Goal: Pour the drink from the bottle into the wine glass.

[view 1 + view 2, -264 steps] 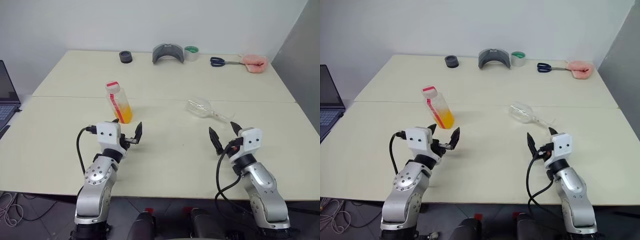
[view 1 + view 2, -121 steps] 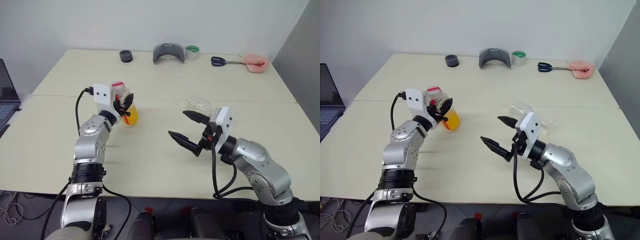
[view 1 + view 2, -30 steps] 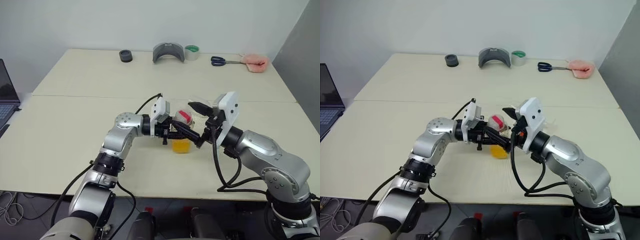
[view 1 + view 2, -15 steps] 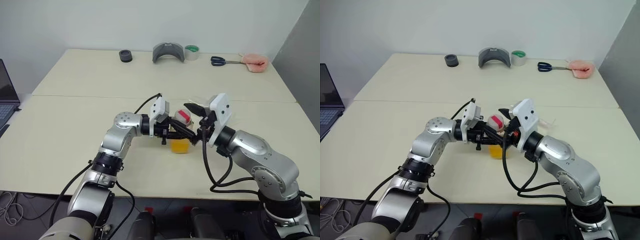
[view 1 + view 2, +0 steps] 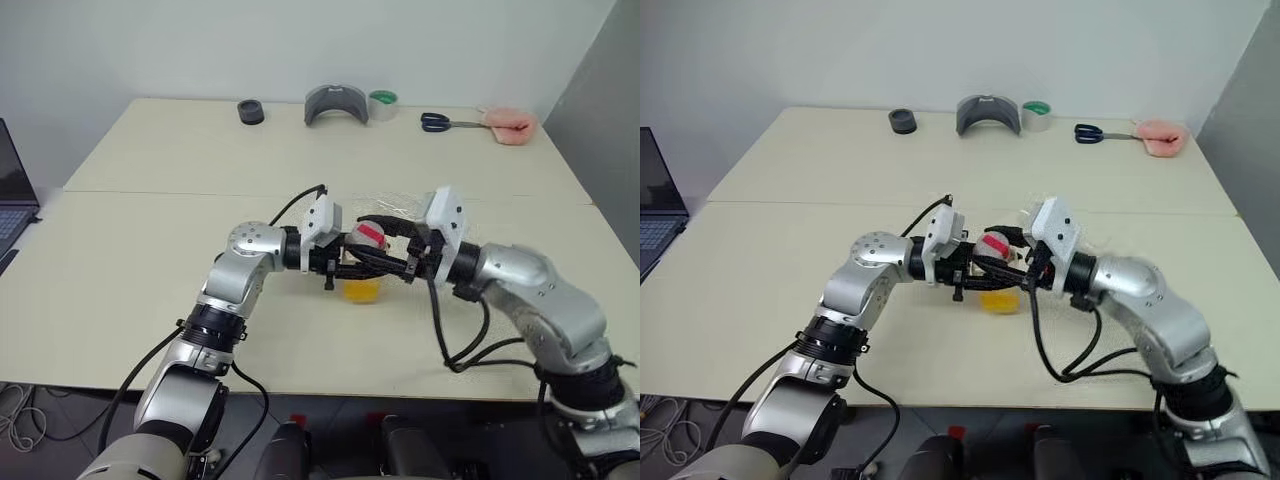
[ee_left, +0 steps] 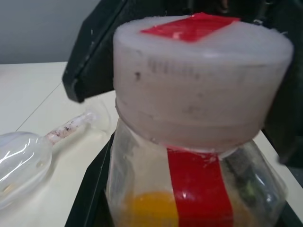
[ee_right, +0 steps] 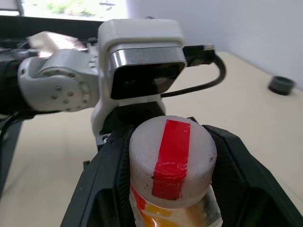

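Bottle: held upright at mid-table, neck clamped in left gripper; orange drink in bottom part. Cap: white, red stripe, flanked closely by black fingers of right gripper; contact could not be confirmed. Wine glass: lay on its side on table just behind bottle.

One bottle with a red-and-white cap, one wine glass, two robot hands, the left hand and the right hand. On the desk: one black ring, one grey curved piece, one tape roll, one pair of scissors, one pink cloth. One laptop.
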Motion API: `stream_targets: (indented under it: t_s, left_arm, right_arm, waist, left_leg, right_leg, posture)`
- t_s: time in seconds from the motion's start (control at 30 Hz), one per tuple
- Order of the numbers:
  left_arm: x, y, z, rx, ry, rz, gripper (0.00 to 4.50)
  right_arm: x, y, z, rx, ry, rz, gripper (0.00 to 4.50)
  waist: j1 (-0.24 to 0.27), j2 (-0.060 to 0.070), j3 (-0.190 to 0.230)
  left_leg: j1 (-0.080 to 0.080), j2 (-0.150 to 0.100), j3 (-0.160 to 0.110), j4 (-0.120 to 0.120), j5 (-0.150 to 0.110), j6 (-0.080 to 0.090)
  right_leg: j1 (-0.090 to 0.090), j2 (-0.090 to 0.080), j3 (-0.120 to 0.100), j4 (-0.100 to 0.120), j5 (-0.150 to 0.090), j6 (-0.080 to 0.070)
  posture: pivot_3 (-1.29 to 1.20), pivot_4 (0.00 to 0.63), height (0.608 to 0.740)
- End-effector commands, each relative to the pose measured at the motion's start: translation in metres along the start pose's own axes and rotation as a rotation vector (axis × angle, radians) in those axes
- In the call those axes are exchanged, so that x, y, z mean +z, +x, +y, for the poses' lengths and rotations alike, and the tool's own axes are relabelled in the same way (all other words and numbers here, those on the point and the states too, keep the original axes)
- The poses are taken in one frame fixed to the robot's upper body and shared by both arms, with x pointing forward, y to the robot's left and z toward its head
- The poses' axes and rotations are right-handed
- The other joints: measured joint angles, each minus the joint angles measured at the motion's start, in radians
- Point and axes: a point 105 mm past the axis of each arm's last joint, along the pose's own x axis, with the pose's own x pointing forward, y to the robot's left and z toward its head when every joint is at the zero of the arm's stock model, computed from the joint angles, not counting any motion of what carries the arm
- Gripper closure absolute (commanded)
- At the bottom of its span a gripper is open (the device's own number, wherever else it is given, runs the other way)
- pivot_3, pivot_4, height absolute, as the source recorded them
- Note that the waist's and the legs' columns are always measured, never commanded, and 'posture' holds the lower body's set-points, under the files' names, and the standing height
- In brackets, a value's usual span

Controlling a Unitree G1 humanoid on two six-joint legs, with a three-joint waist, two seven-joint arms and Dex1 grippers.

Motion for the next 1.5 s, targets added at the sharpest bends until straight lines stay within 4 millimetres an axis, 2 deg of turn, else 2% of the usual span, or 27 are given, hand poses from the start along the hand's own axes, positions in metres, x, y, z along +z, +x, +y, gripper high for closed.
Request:
stream_targets:
  t_s: [0.03,0.13,0.27,0.37,0.43,0.53,0.67,0.77,0.87,1.33,1.5]
  left_arm:
    - [0.013,-0.001,0.001,-0.017,0.045,-0.011,2.73]
    - [0.013,-0.002,0.001,-0.007,0.047,-0.011,2.73]
    - [0.011,-0.004,0.0,0.002,0.043,-0.01,2.73]
    - [0.009,-0.006,0.001,0.017,0.036,-0.005,2.74]
    - [0.008,-0.007,0.005,0.036,0.033,-0.005,2.74]
    - [0.009,-0.006,0.013,0.087,0.038,-0.021,2.74]
    - [0.009,-0.004,0.019,0.106,0.051,-0.02,2.74]
    - [0.008,-0.003,0.023,0.115,0.045,-0.021,2.74]
    - [0.009,-0.002,0.025,0.117,0.043,-0.026,2.74]
    - [0.008,-0.001,0.027,0.118,0.036,-0.021,2.74]
    - [0.008,-0.002,0.028,0.12,0.038,-0.019,2.74]
  right_arm:
    - [0.006,-0.002,-0.004,0.101,-0.012,-0.011,2.57]
    - [0.007,-0.004,-0.011,0.071,0.0,-0.021,2.57]
    - [0.015,-0.013,-0.02,-0.053,0.015,-0.07,1.24]
    - [0.028,-0.024,-0.011,-0.141,0.022,-0.096,0.14]
    - [0.032,-0.026,-0.002,-0.196,0.057,-0.105,0.13]
    - [0.024,-0.021,0.002,-0.332,0.136,-0.094,0.13]
    - [0.019,-0.01,0.011,-0.404,0.133,-0.097,0.13]
    - [0.016,0.0,0.007,-0.541,0.087,-0.102,0.13]
    - [0.016,0.002,0.004,-0.606,0.084,-0.123,0.13]
    - [0.006,0.016,0.004,-0.662,0.116,-0.133,0.13]
    - [0.006,0.016,0.002,-0.684,0.134,-0.155,1.67]
  waist:
    - [-0.001,0.0,0.0]
    - [0.002,0.0,0.0]
    - [0.004,0.0,0.0]
    - [0.005,0.0,0.0]
    - [0.006,0.0,0.001]
    - [0.004,0.0,0.0]
    - [0.002,0.001,0.001]
    - [0.002,0.001,0.001]
    - [0.003,0.001,0.001]
    - [0.002,0.001,0.001]
    - [0.002,0.001,0.001]
  left_leg:
    - [0.0,0.0,0.0,0.0,0.0,0.0]
    - [-0.001,0.0,-0.001,0.0,0.0,0.0]
    - [-0.001,-0.001,-0.001,0.001,0.0,0.0]
    - [-0.002,-0.001,-0.002,0.001,0.0,0.0]
    - [-0.003,-0.001,-0.002,0.001,0.0,0.0]
    - [-0.004,-0.001,-0.003,0.001,0.0,0.0]
    - [-0.003,-0.001,-0.002,0.001,0.0,0.0]
    - [-0.003,-0.001,-0.002,0.001,0.0,0.0]
    - [-0.004,-0.001,-0.002,0.001,0.0,0.0]
    - [-0.004,-0.001,-0.002,0.001,0.0,0.0]
    - [-0.004,-0.001,-0.002,0.001,0.0,0.0]
  right_leg:
    - [0.0,0.0,0.0,0.0,0.0,0.0]
    - [0.0,0.0,0.0,0.0,0.0,0.0]
    - [0.0,-0.001,0.0,0.0,0.0,0.0]
    - [0.0,-0.002,0.0,0.0,0.0,0.0]
    - [-0.001,-0.002,-0.001,0.0,0.0,0.0]
    - [-0.002,-0.002,-0.001,0.001,0.0,0.0]
    - [-0.002,-0.001,0.0,0.001,0.0,0.0]
    - [-0.003,-0.001,0.0,0.001,0.0,0.0]
    - [-0.003,-0.001,0.0,0.001,0.0,0.0]
    - [-0.003,-0.001,0.0,0.001,0.0,0.0]
    - [-0.003,-0.001,0.0,0.001,0.0,0.0]
  posture:
    - [0.0,0.15,0.74]
    - [0.0,0.15,0.74]
    - [0.0,0.15,0.74]
    - [0.0,0.15,0.74]
    - [0.0,0.15,0.74]
    - [0.0,0.15,0.74]
    - [0.0,0.15,0.74]
    - [0.0,0.15,0.74]
    - [0.0,0.15,0.74]
    - [0.0,0.15,0.74]
    - [0.0,0.15,0.74]
